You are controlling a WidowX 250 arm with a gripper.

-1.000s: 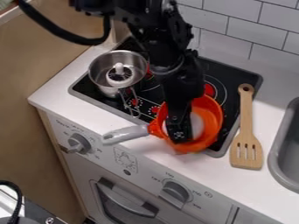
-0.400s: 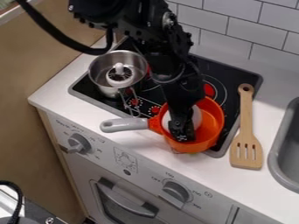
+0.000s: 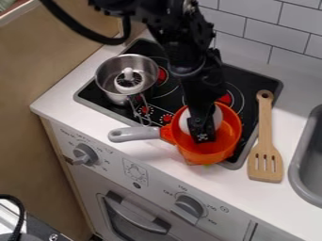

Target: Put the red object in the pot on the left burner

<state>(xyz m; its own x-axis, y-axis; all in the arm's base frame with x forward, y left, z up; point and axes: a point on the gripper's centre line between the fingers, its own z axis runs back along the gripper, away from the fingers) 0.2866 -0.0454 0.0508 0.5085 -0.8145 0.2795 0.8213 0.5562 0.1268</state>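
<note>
My gripper (image 3: 201,134) hangs down inside the orange-red pan (image 3: 217,149), over its middle. A rounded white object (image 3: 217,116) sits behind the gripper, partly hidden by it, against the pan's upper area. The pan's grey handle points left over the counter, and its bowl overlaps the front right of the stove. On the left burner stands a steel pot (image 3: 108,75) holding a white and dark object (image 3: 128,81), its wire handle toward the front.
A wooden spatula (image 3: 265,150) lies on the counter right of the stove (image 3: 254,82). A grey sink (image 3: 301,172) is at the right edge, and a tiled wall (image 3: 277,33) rises behind. Something yellow-green (image 3: 206,164) shows under the pan's front rim.
The gripper has shifted slightly up and right in the view, and the white object has shifted upward too. Earlier, the pan's handle swung a little upward; the steel pot stayed put.
</note>
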